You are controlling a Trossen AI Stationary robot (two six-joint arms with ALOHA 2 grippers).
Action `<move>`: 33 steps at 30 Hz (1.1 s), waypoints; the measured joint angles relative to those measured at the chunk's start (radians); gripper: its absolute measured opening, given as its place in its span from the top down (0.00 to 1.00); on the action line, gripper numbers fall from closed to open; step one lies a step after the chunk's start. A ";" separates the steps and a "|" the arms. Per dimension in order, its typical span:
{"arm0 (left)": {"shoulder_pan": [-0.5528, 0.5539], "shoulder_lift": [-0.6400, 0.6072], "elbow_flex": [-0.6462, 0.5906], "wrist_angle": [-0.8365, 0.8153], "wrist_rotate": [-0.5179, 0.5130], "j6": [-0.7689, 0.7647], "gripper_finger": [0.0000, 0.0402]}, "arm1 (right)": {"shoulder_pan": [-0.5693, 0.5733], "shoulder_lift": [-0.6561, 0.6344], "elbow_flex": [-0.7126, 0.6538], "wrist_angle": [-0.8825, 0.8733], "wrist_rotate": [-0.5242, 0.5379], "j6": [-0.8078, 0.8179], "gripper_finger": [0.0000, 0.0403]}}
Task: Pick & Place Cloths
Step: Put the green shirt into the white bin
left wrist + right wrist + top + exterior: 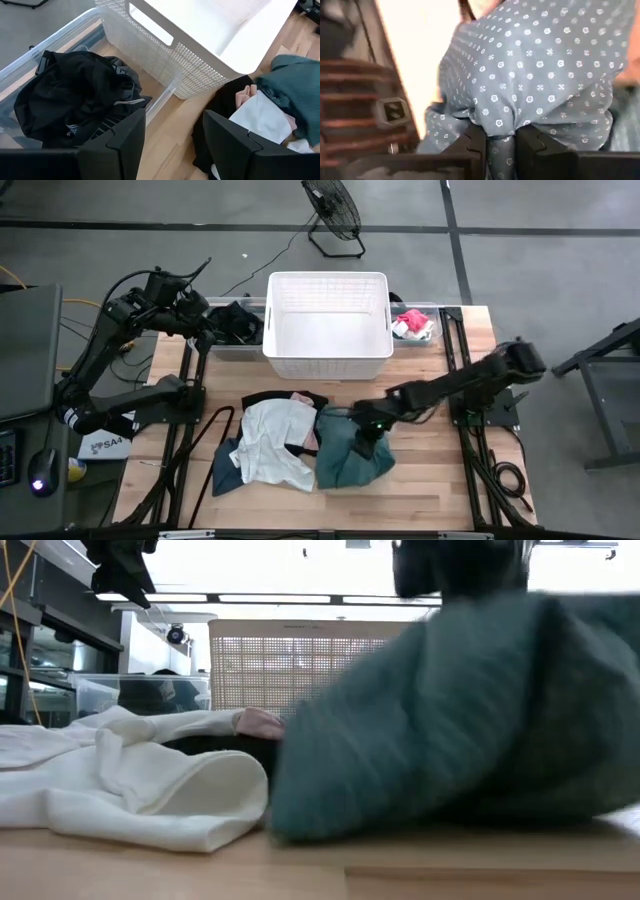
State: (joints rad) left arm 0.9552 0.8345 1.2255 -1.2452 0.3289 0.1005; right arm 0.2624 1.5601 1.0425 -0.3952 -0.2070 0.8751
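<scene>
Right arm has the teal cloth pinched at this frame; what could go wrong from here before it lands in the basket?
1. The right tool pinches only a small fold of the teal cloth, so it may slip out during the lift.
2. The teal cloth lies against the white cloth and pink cloth, which could drag along.
3. Hanging fabric might catch the white basket rim rather than clear it.

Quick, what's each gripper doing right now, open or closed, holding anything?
Left gripper: open, empty, above the clear bin of black cloth.
Right gripper: shut on the teal-green cloth, pinching a fold.
</scene>
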 joint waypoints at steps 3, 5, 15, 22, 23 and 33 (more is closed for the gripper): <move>0.000 0.000 0.000 0.000 0.000 0.000 0.51 | 0.014 -0.106 0.000 0.049 0.063 0.025 0.89; 0.000 0.000 0.000 0.000 0.000 0.000 0.51 | 0.023 -0.171 0.001 0.078 0.103 0.037 0.89; 0.000 0.000 0.000 -0.005 0.002 -0.001 0.51 | 0.028 -0.383 0.004 0.331 0.210 -0.081 0.89; 0.000 0.000 0.000 -0.009 0.002 -0.003 0.51 | 0.028 -0.445 0.004 0.523 0.149 -0.251 0.89; 0.000 0.000 0.000 -0.010 0.002 -0.003 0.51 | 0.028 -0.450 0.004 0.548 0.131 -0.272 0.89; 0.000 0.000 0.000 -0.011 0.003 -0.005 0.51 | 0.026 -0.482 0.006 0.774 -0.012 -0.474 0.89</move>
State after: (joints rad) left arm 0.9554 0.8345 1.2255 -1.2560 0.3317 0.0960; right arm 0.2882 1.0780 1.0485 0.3787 -0.2193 0.4013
